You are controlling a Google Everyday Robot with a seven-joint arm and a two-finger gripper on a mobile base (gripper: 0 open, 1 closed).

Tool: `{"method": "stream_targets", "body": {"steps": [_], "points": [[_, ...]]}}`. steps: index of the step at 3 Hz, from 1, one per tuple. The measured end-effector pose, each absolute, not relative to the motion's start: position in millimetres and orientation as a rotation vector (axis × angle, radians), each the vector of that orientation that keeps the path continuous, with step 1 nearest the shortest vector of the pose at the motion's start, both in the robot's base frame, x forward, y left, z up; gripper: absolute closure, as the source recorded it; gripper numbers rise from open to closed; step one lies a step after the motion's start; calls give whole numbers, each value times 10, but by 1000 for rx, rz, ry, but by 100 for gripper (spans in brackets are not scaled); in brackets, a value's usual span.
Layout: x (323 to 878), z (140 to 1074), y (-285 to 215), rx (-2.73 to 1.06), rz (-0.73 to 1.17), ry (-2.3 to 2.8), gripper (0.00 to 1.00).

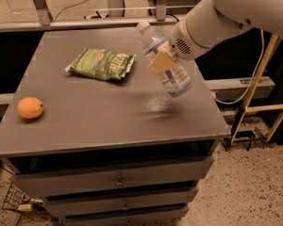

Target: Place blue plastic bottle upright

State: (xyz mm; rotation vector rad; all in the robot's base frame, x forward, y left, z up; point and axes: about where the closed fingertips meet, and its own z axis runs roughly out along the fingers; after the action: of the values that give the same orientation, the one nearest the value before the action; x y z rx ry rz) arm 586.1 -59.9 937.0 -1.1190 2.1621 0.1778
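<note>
Grey table [108, 121]: green bag [101, 64] back centre, orange [30, 108] front left. Above right side, gripper [162, 62] clamping tilted bottle [176, 78].

My white arm [221, 18] comes in from the upper right of the frame, the wrist angled down and to the left. My gripper [163, 62] hangs right of centre in the upper half, tan jaws clamped across the tilted blue plastic bottle [177, 81], holding it in the air.
</note>
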Motion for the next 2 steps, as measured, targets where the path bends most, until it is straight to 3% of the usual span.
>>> {"method": "stream_targets", "body": {"steps": [2], "points": [[5941, 9606, -524, -987, 301, 1921, 100]]}}
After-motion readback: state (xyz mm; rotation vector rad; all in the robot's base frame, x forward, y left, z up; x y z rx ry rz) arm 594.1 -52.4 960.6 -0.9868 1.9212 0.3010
